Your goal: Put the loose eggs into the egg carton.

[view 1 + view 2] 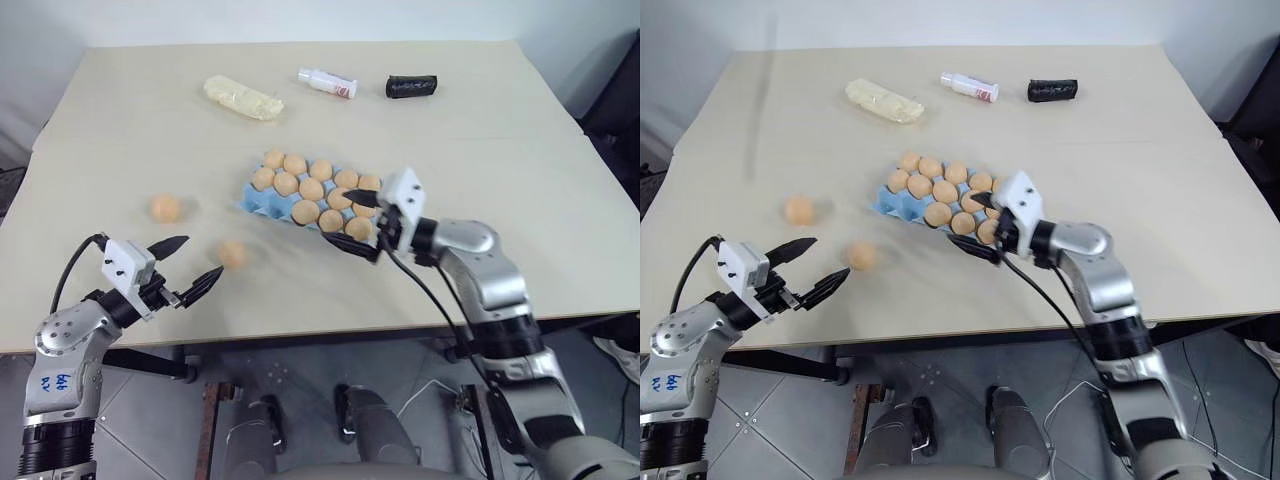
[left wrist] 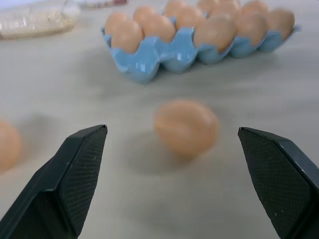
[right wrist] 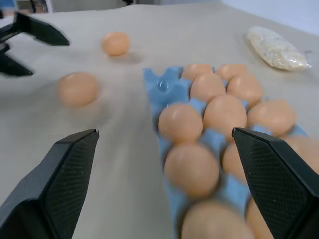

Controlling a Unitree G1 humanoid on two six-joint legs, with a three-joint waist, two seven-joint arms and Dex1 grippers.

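The left hand (image 1: 184, 269) stands open, aimed at the nearer loose egg (image 1: 232, 254) on the worktop (image 1: 520, 160). The right hand (image 1: 360, 222), also open and empty, hangs beside the egg carton (image 1: 258, 201). The next move is probably to close on that egg.

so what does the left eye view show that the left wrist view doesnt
Left eye view alone: the black roll at the table's far side, and the right gripper, open at the egg carton's near end.

Left wrist view alone: the ribbed inner face of the left gripper's fingers, close up.

Both: the open left gripper, the nearer loose egg ahead of it, the second loose egg, the carton of eggs, and the pale yellow bag.
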